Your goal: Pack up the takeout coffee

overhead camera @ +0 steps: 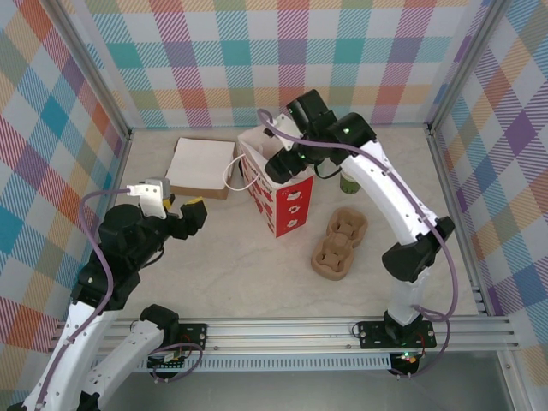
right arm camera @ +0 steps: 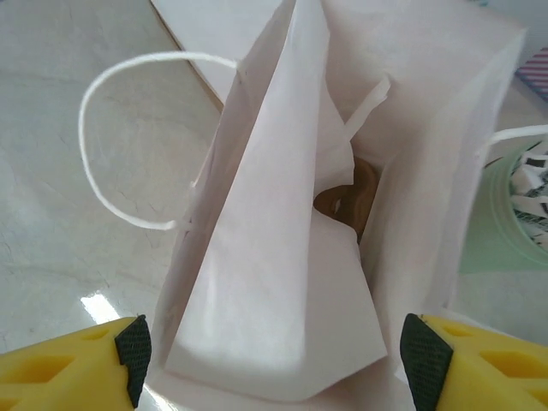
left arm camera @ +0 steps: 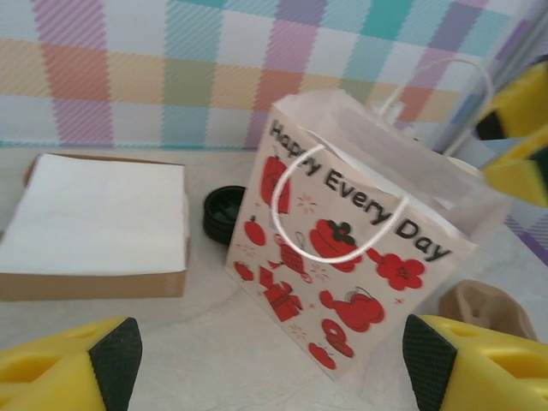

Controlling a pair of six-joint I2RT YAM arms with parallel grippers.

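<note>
Plaid walls on 3 sides, pale marble-look table (overhead camera: pixel 257 282). Your red-and-white paper bag (overhead camera: pixel 281 195) stands mid-table, mouth open. Right gripper (right arm camera: pixel 276 347) hangs over the bag mouth with its jaws spread wide, 1 pad either side of the opening, nothing held. Left gripper (left arm camera: pixel 272 353) is held high to the bag's left, facing its printed side, jaws also wide and empty. Takeout coffee: can't place it. Deep in the bag you get a brown shape (right arm camera: pixel 349 201), can't tell what it is. 1 black round piece (left arm camera: pixel 224 214) sits on the table between the bag and the brown box of white paper (overhead camera: pixel 204 161). Pale green stirrer pot (right arm camera: pixel 505 214) is just beside the bag. 1 pulp cup carrier lies near its right side.
</note>
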